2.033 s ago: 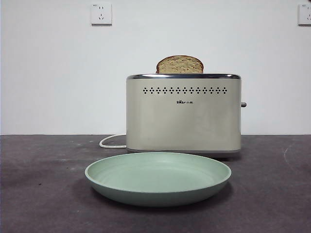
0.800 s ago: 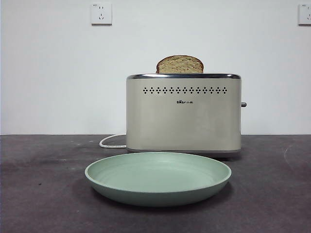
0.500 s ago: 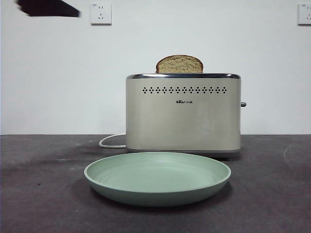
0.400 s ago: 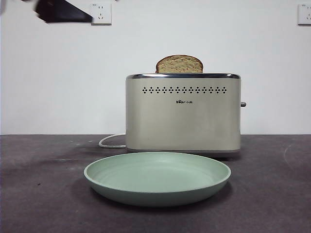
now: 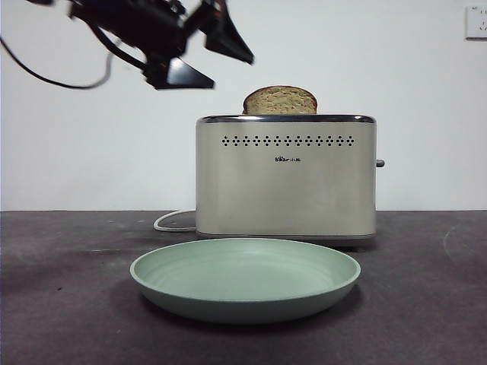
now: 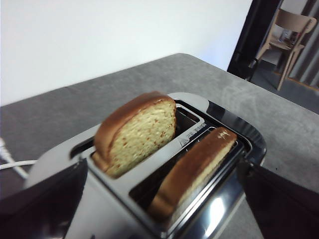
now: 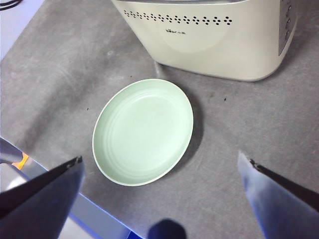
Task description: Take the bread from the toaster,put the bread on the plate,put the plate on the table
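The left claw [image 5: 211, 62] hangs in the air above and to the left of the toaster [image 5: 285, 179] in the front view, its two black jaws spread wide and holding nothing; a dark cable trails off behind it. Its wrist camera looks down into the toaster's two slots between those parted jaws. The bread [image 6: 135, 133] stands upright in one slot, flat bottom down and domed top up, with its broad speckled face running along the length of the slot; it rises well above the chrome rim. A second slice [image 6: 192, 172] sits lower in the neighbouring slot, parallel to the first, leaning a little. In the front view the bread's dome [image 5: 280, 100] shows above the toaster's top, right of the claw and clear of it. A white cord [image 5: 172, 221] leaves the toaster's base. The plate [image 5: 245, 279] lies flat on the counter [image 5: 68, 304] just in front of the toaster. The right claw [image 7: 159, 199] hovers high over the plate [image 7: 143, 130], jaws spread wide and empty.
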Robot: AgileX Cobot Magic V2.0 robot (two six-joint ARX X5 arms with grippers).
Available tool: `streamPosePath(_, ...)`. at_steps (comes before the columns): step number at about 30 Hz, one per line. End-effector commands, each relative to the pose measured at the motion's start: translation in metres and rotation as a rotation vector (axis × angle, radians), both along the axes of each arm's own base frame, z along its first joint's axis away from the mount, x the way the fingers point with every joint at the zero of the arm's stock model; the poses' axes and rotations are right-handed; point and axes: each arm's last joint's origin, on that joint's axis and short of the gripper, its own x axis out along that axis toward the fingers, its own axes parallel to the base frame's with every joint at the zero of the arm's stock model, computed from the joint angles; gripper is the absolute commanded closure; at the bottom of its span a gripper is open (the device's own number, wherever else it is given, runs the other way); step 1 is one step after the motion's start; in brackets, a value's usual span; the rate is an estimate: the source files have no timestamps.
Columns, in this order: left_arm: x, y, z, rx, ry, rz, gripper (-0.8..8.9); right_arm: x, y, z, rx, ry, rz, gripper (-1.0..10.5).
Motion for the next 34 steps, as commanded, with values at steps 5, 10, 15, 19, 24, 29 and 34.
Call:
streamPosePath(5,0.009,-0.029,-0.011,0.036,-0.045,-0.063,3.11,0.0,0.0,0.001,-0.002,-0.006,0.006,4.1)
streamPosePath(10,0.005,-0.042,-0.017,0.107,-0.094,-0.053,3.16,0.0,0.0,0.001,-0.001,-0.006,0.006,4.1)
streamPosePath(15,0.01,-0.049,-0.035,0.132,-0.055,-0.067,3.93,0.0,0.0,0.001,-0.001,-0.006,0.006,4.1)
streamPosePath(19,0.011,-0.05,-0.043,0.146,-0.026,-0.071,4.84,0.0,0.0,0.001,-0.002,-0.006,0.006,4.1)
streamPosePath(24,0.011,-0.052,-0.04,0.118,-0.033,-0.072,7.14,0.0,0.0,0.001,-0.002,-0.006,0.006,4.1)
streamPosePath(29,0.011,-0.052,-0.039,0.105,-0.037,-0.069,8.22,0.0,0.0,0.001,-0.002,-0.005,0.006,4.1)
streamPosePath(34,0.01,-0.051,-0.035,0.1,-0.044,-0.069,8.22,0.0,0.0,0.001,-0.002,-0.005,0.006,4.1)
